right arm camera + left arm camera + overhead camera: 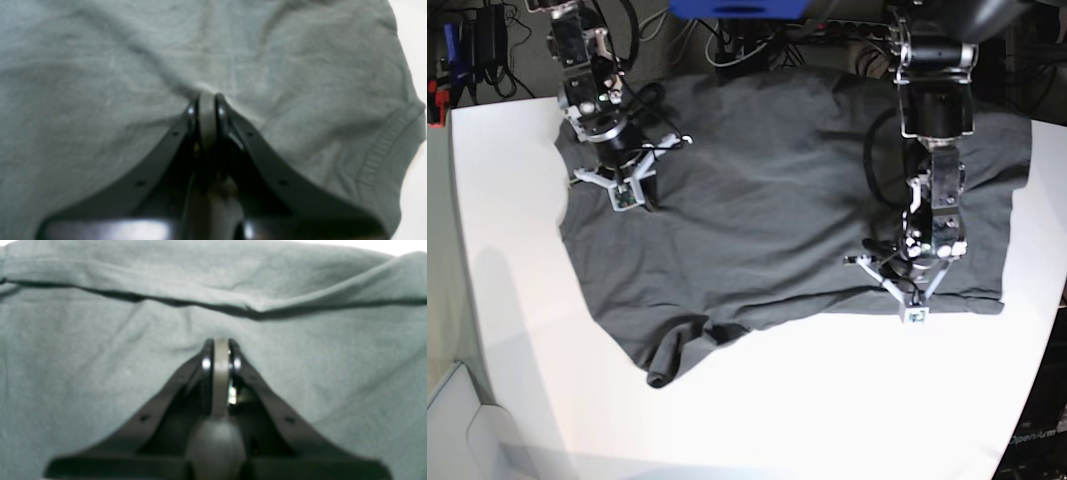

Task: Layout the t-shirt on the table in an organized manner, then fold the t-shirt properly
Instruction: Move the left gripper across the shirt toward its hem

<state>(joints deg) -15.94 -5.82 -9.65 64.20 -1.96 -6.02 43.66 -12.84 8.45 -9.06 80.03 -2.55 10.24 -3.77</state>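
The left gripper point(220, 351) is seen fully closed, its jaws pressed together, with the tips over the t-shirt point(100, 373); the cloth lies smooth around the tips, so no fabric is judged to be held. The right gripper point(207, 103) is likewise closed, and a small ridge of cloth is gathered at its tips, which suggests a pinch of fabric. In the base view the left gripper point(914, 305) is placed near the shirt's front edge and the right gripper point(627, 190) near the far corner. The t-shirt point(767, 220) is spread over the table point(847, 400), with one sleeve point(677, 350) left crumpled at the near edge.
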